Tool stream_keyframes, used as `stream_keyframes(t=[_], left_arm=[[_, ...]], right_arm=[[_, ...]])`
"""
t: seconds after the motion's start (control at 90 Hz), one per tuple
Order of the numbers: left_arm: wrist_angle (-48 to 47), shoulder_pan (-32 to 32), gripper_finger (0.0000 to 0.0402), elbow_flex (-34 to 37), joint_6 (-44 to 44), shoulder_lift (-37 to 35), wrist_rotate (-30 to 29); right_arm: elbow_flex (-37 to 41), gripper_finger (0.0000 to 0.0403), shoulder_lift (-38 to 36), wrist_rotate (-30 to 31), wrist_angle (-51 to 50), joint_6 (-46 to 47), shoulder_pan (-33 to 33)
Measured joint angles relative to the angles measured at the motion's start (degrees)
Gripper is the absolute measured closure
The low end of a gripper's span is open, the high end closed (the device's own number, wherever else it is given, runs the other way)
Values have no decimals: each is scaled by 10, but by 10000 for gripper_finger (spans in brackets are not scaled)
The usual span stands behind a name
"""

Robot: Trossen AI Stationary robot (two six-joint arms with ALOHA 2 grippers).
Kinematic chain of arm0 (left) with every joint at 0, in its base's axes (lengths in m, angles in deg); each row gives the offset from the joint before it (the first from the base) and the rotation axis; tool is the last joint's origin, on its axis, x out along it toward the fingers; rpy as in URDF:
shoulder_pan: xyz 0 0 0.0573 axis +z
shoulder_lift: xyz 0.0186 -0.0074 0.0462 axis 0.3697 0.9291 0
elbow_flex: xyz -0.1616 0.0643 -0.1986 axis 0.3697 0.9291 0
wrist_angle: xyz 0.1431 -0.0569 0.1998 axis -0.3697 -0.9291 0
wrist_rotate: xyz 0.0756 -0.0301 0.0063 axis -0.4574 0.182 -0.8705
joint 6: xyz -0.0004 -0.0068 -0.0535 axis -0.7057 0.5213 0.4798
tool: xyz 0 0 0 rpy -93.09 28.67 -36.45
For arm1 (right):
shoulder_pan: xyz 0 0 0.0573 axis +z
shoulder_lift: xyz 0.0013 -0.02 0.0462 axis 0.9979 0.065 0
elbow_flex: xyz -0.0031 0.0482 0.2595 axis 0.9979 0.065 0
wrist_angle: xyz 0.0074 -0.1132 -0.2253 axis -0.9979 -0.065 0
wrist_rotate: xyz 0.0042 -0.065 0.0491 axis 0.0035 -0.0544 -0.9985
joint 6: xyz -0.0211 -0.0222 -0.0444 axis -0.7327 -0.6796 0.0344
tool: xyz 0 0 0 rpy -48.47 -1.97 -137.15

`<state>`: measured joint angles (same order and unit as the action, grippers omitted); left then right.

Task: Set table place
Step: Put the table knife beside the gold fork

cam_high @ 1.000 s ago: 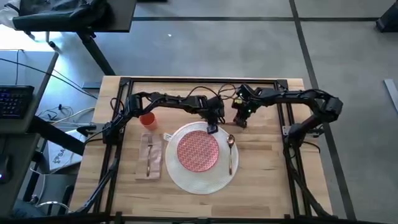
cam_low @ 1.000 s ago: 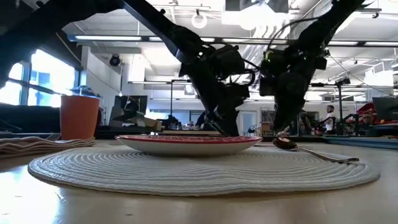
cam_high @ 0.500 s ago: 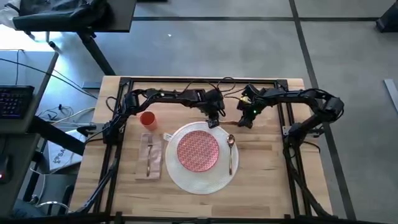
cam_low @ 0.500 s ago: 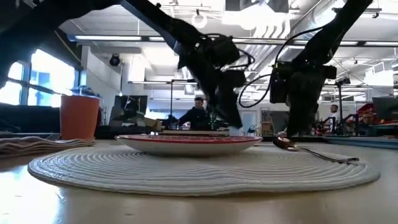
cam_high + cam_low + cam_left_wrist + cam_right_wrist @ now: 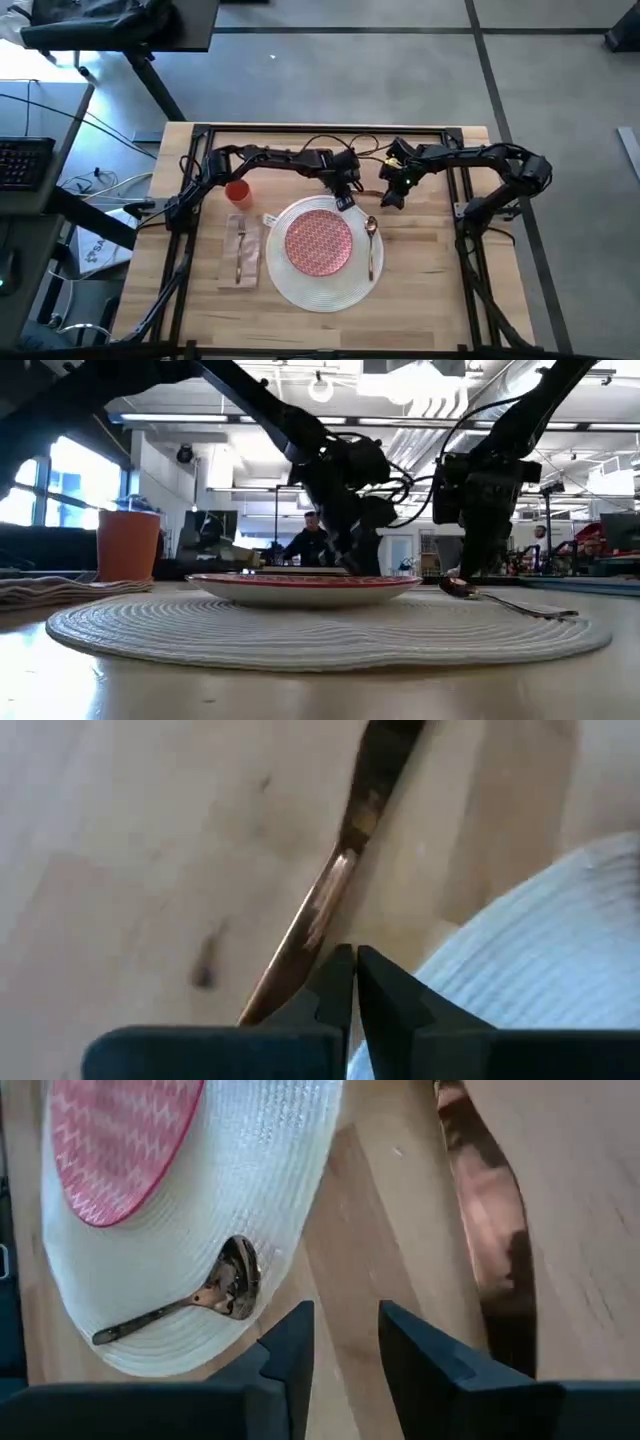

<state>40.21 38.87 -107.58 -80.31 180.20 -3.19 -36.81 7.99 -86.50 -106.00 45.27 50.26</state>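
A round white placemat lies on the table with a red-patterned plate on it and a gold spoon on its right part. A fork rests on the beige napkin to the left, and the orange cup stands beyond it. A gold knife lies flat on the wood by the placemat's far edge. My left gripper is shut, low beside the knife. My right gripper is open over bare wood, with nothing between its fingers. My left gripper's shut fingers point down right beside the knife's handle, which runs past their outer side. The knife lies flat on the table. I cannot tell whether the fingers touch it.
The black frame and both arms' bases line the table's far side and flanks. Bare wood lies to the right of the placemat and along the near edge. A dark desk with a keyboard stands off the table at left.
My right gripper has drawn a little toward the table's right edge, away from my left gripper. My left gripper has stayed low at the placemat's far edge, shifting only slightly. The plate, spoon, fork and cup have kept their places.
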Motion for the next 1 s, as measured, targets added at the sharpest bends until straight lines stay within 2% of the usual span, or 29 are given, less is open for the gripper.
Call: stream_keyframes(t=[0.144,0.244,0.344,0.489,0.722,0.867,1.0], left_arm=[[-27,0,401,-16,13,-2,-30],[-24,-3,401,-45,13,-2,-12],[24,-13,401,-54,19,-3,9],[70,-24,401,-52,76,27,8],[110,-26,401,-53,149,63,16],[116,-25,402,-55,154,73,22],[122,-27,401,-55,161,83,24]], right_arm=[[0,309,-2,22,6,39,-5],[0,309,-2,23,16,77,-24],[0,308,-2,37,26,114,-55],[0,308,10,70,37,136,-100],[-3,308,76,13,32,138,-114],[-3,307,103,-34,41,147,-106],[-2,282,108,-62,43,151,-103]])
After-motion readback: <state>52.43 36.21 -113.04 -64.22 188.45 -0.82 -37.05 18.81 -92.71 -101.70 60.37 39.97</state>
